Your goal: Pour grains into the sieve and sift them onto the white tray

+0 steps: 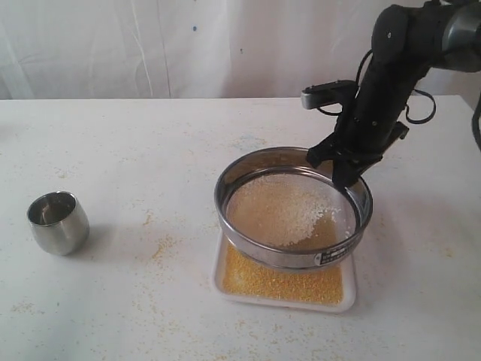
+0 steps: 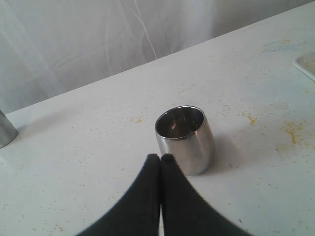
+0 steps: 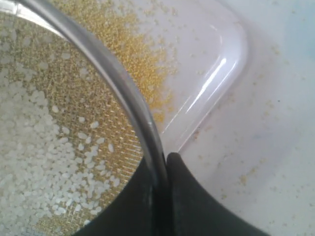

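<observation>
The steel sieve (image 1: 293, 207) hangs tilted over the white tray (image 1: 284, 302). My right gripper (image 1: 340, 171) is shut on its far rim (image 3: 129, 93), one finger inside and one outside. Pale whitish grains (image 1: 289, 210) lie on the mesh (image 3: 44, 147), and golden-yellow granules (image 1: 282, 280) cover the tray below (image 3: 125, 34). In the right wrist view a corner of the white tray (image 3: 224, 73) shows past the rim. My left gripper (image 2: 161, 158) is shut on nothing, well short of the small steel cup (image 2: 186, 137), which stands upright at the left of the table (image 1: 58, 222).
Stray yellowish specks (image 1: 161, 247) are scattered on the white table between the cup and the tray. A white curtain hangs behind the table. A grey metal object (image 2: 6, 129) shows at the edge of the left wrist view.
</observation>
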`<state>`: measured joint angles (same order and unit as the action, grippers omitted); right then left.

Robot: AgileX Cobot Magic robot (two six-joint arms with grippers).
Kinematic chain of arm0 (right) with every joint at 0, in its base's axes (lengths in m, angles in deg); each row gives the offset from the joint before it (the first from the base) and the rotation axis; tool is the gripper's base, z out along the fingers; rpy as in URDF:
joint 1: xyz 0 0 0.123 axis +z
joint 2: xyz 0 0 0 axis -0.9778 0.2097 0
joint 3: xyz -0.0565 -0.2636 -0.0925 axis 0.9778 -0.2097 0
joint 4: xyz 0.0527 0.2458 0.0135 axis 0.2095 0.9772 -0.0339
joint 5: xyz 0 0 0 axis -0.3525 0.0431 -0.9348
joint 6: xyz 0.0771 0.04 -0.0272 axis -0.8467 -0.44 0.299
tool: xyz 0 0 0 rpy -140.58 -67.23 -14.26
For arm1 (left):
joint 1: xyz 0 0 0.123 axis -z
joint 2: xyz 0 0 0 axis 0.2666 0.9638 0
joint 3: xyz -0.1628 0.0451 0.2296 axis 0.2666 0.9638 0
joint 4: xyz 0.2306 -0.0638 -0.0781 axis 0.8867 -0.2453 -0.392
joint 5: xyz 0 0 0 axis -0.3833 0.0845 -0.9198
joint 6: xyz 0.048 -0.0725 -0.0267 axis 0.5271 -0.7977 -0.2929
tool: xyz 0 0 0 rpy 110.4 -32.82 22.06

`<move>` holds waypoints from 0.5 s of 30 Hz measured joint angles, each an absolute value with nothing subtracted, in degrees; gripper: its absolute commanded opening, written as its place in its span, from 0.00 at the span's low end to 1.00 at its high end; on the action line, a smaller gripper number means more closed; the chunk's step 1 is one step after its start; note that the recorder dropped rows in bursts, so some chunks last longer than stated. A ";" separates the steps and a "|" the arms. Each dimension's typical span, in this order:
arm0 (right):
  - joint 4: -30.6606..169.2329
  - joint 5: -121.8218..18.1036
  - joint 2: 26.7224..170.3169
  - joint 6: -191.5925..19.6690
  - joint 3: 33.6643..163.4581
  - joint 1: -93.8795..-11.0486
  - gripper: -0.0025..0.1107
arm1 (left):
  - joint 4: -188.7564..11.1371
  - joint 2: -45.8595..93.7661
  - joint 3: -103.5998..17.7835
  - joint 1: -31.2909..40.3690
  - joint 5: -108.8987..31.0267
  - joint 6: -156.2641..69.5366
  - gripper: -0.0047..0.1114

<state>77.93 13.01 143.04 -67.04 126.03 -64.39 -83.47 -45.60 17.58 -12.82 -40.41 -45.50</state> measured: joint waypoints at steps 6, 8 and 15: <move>77.08 12.37 147.43 -67.98 126.03 -64.39 0.02 | -83.47 -45.60 17.58 -12.82 -40.41 -45.50 0.04; 77.08 10.97 148.26 -68.48 126.03 -64.39 0.02 | -83.47 -45.60 17.58 -12.82 -40.41 -45.50 0.04; 77.49 8.51 148.45 -68.58 126.03 -64.39 0.23 | -83.47 -45.60 17.58 -12.82 -40.41 -45.50 0.04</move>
<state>77.49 8.51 148.45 -68.58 126.03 -64.39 -83.47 -45.60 17.58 -12.82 -40.41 -45.50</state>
